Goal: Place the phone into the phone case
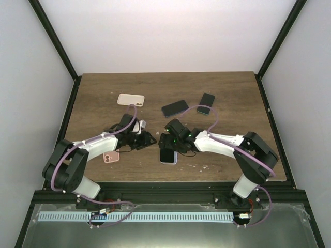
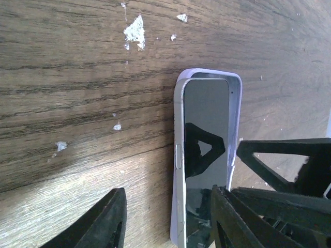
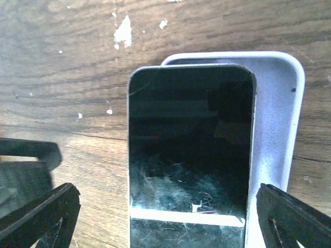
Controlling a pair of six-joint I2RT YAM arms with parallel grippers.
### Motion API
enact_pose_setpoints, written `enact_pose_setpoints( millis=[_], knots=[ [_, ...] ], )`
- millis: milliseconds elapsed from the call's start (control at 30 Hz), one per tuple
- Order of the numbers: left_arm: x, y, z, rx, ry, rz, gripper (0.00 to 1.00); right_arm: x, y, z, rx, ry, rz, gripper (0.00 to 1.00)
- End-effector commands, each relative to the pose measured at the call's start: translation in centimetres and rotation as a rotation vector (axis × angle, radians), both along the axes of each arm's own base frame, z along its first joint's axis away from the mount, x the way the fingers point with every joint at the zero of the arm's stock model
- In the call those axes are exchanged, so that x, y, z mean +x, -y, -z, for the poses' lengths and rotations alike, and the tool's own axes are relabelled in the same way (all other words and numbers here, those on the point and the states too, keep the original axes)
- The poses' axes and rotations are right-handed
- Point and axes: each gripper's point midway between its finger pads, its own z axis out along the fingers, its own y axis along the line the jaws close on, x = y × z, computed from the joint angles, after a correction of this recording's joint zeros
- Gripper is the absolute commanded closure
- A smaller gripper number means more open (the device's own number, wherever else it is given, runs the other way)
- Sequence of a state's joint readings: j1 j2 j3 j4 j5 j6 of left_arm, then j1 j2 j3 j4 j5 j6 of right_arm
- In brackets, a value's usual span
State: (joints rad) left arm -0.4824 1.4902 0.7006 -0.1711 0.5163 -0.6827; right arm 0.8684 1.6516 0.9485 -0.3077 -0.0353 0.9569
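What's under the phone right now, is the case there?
The lilac case lies under the phone, its rim showing past two of the phone's edges. The case floor beneath is covered.

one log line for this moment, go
phone: lying in case, offset, not seated | left gripper: part open, beside both | right gripper: open, astride phone

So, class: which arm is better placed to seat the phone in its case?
The right, probably: the right gripper hangs open astride the phone, which lies off-centre in the case.
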Motion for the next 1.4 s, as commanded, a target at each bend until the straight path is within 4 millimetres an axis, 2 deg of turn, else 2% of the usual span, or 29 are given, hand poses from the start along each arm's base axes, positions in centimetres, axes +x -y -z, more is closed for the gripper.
enact_pose_setpoints(
  millis=[0, 100, 300, 400, 700, 867, 1133, 1367],
  knots=[
    [0.0, 0.6, 0.4, -0.010, 0.020, 0.035, 0.55, 0.5, -0.2, -2.8, 0.018, 0.076, -0.018, 0.07],
    [0.0, 1.0, 0.6, -0.008, 0.022, 0.050, 0.59, 0.5, 0.6, -3.0, 0.008, 0.107, -0.023, 0.12],
    [-0.7, 2.3, 1.4, 0.013, 0.012, 0.088, 0.63, 0.4, 2.4, -1.9, 0.034, 0.102, -0.020, 0.35],
    [-1.4, 2.8, 2.1, 0.037, -0.001, 0.103, 0.65, 0.3, 2.9, -1.2, 0.050, 0.089, -0.022, 0.42],
    [-1.4, 3.8, 2.7, 0.035, -0.012, 0.115, 0.73, -0.1, 4.0, 0.7, 0.086, 0.062, -0.026, 0.55],
    [-1.3, 4.2, 2.7, 0.028, -0.012, 0.116, 0.81, -0.4, 3.9, 1.2, 0.113, 0.061, -0.041, 0.56],
    [-1.0, 4.9, 2.4, 0.004, 0.002, 0.130, 0.93, -0.7, 3.6, 1.8, 0.137, 0.061, -0.068, 0.66],
    [-0.9, 5.8, 2.3, -0.029, 0.005, 0.147, 0.98, -0.7, 3.2, 2.0, 0.151, 0.056, -0.079, 0.67]
  ],
)
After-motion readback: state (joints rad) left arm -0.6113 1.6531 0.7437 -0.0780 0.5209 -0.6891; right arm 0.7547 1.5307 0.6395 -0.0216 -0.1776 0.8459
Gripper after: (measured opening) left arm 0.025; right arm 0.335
